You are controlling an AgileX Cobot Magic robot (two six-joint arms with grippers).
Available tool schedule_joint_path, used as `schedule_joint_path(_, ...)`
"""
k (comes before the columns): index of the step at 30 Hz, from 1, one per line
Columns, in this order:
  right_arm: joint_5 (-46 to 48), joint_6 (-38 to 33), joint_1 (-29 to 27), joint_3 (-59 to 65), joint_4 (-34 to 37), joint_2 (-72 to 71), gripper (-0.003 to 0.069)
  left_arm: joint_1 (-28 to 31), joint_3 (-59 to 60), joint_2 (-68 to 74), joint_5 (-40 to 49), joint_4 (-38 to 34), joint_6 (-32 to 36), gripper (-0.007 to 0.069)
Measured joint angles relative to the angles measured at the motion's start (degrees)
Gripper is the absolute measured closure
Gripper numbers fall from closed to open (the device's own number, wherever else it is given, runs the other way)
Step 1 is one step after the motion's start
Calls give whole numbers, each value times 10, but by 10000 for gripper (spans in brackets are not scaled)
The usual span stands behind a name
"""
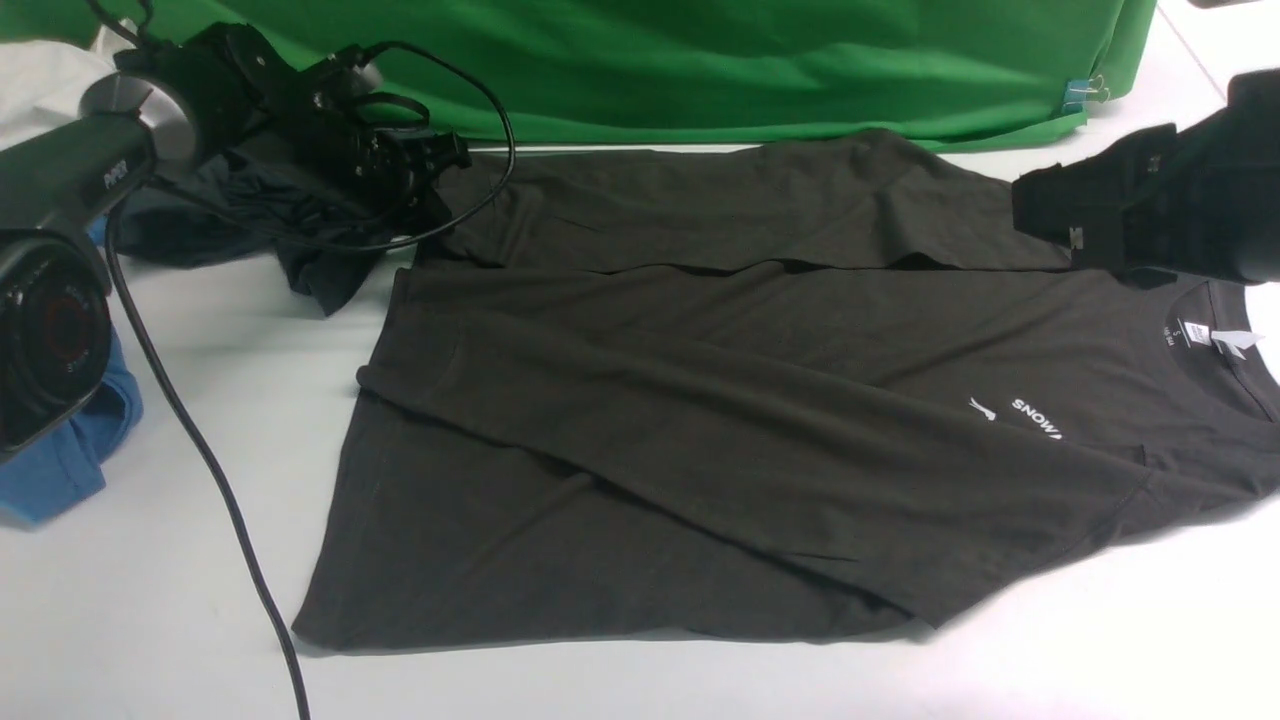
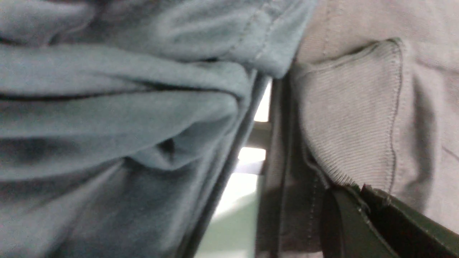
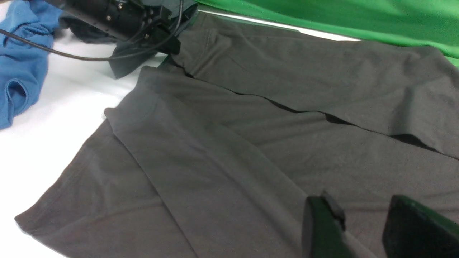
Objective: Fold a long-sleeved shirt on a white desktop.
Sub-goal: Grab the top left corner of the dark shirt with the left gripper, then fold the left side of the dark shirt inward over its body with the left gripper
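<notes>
The long-sleeved shirt point(image 1: 700, 420), dark brownish-black with white "SNOW" lettering point(image 1: 1035, 417), lies flat on the white desktop point(image 1: 180, 600). Its collar and white neck label point(image 1: 1190, 333) are to the right, and both sleeves are laid across the body. My left gripper point(image 1: 440, 190) is at the far left corner, at the end of the far sleeve. In the left wrist view it point(image 2: 360, 188) is shut on the edge of the ribbed cuff point(image 2: 351, 118). My right gripper point(image 1: 1045, 212) hangs over the far shoulder. It point(image 3: 358, 208) is open above the shirt point(image 3: 233, 143) with nothing between its fingers.
A crumpled charcoal garment point(image 1: 230, 225) lies under the left arm and fills much of the left wrist view point(image 2: 107, 107). A blue shirt point(image 1: 70, 450) sits at the left edge. Green cloth point(image 1: 700, 60) runs along the back. A black cable point(image 1: 220, 480) trails across the desktop's left side.
</notes>
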Motion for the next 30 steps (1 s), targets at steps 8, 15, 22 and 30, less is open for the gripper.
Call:
schedule_joint_path(8, 0, -1, 0, 0, 0, 0, 418, 32, 0, -4, 53, -130, 106, 589)
schedule_joint_path(15, 0, 0, 0, 0, 0, 0, 418, 38, 0, -55, 123, -76, 132, 589)
schedule_joint_path(22, 8, 1, 0, 0, 0, 0, 418, 38, 0, -104, 185, -36, 132, 592)
schedule_joint_path(30, 22, 1, 0, 0, 0, 0, 418, 38, 0, -143, 238, -23, 132, 592)
